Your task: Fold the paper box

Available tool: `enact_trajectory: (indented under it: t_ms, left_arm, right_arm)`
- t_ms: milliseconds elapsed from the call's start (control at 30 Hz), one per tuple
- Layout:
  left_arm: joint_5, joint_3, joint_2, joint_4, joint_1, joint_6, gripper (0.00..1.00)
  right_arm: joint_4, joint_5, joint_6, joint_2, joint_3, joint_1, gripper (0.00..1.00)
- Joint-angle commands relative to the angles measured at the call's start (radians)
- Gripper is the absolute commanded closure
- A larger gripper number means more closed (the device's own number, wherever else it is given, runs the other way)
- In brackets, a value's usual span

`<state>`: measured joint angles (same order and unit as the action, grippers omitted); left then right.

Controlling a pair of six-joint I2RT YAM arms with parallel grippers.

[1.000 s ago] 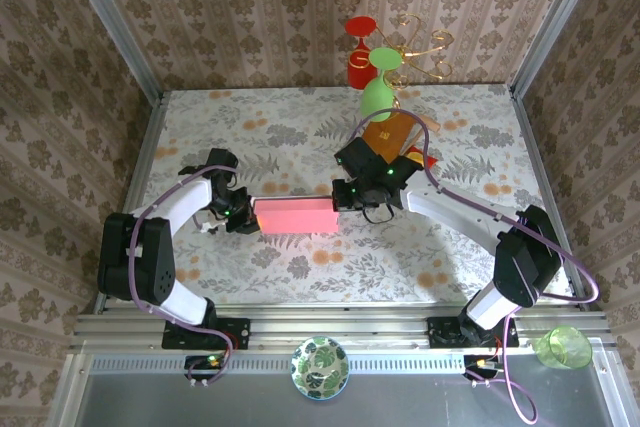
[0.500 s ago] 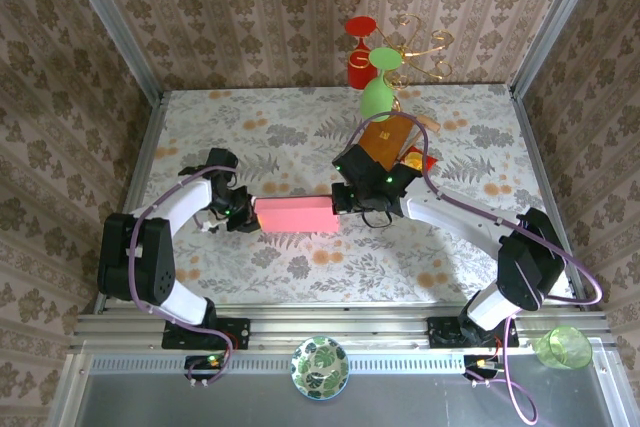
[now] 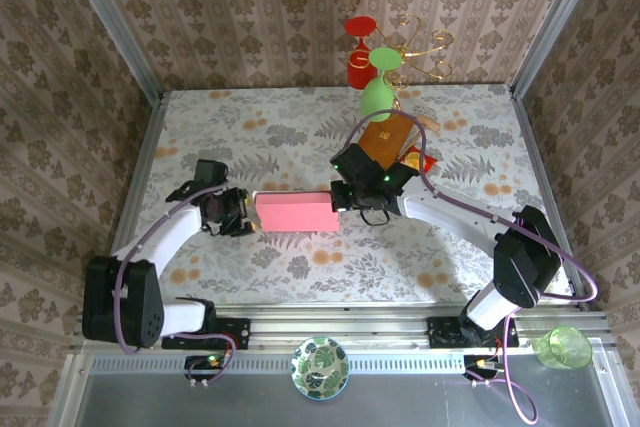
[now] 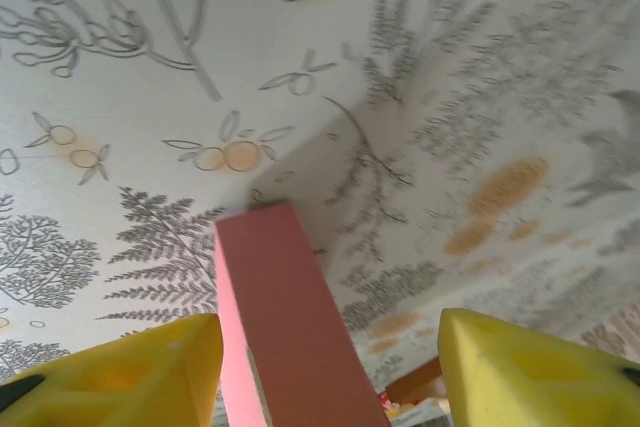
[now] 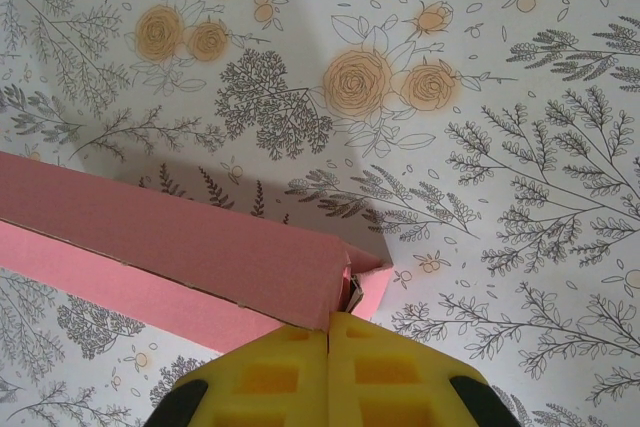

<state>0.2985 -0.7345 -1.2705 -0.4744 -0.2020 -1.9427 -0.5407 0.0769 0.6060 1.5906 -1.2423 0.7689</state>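
Two ends of the paper box (image 3: 296, 213): left gripper (image 3: 241, 214) parted around one, right gripper (image 5: 329, 317) tight on the other.

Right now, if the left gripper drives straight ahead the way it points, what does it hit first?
The pink paper box: its end sits between the left gripper's open fingers, though depth is unclear.

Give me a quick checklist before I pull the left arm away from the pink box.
1. Left claw open, straddling one end of the box: ok.
2. Right claw shut on the opposite end: ok.
3. Both ends of the box tucked shut: cannot tell.
4. Box lying flat on the table: cannot tell.
5. Brown board apart from the box: ok.
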Motion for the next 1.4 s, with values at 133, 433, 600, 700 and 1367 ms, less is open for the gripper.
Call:
enact_trajectory:
  t_ms: [133,433,600,700,1367]
  left_arm:
    - [-0.087,-0.02,0.138,-0.104,0.057,0.37,0.47]
    - [0.184,-0.209,0.143,-0.087,0.088,1.387,0.74]
    - [0.326,-0.324,0.069,-0.269,0.077,1.674,0.8]
    - [0.281,-0.387,0.053,-0.389,0.052,1.814,0.8]
    - [0.062,-0.474,-0.058,-0.486,-0.037,2.028,0.71]
  right_arm:
    - [-0.102,0.027,-0.002,0.041,-0.002,0.007,1.0]
    - [-0.103,0.018,0.0,0.036,-0.002,0.009,1.0]
    - [-0.11,0.017,-0.005,0.035,-0.002,0.008,1.0]
    - [-0.109,0.015,-0.005,0.035,-0.002,0.009,1.0]
    - [-0.112,0.008,-0.009,0.039,-0.003,0.008,1.0]
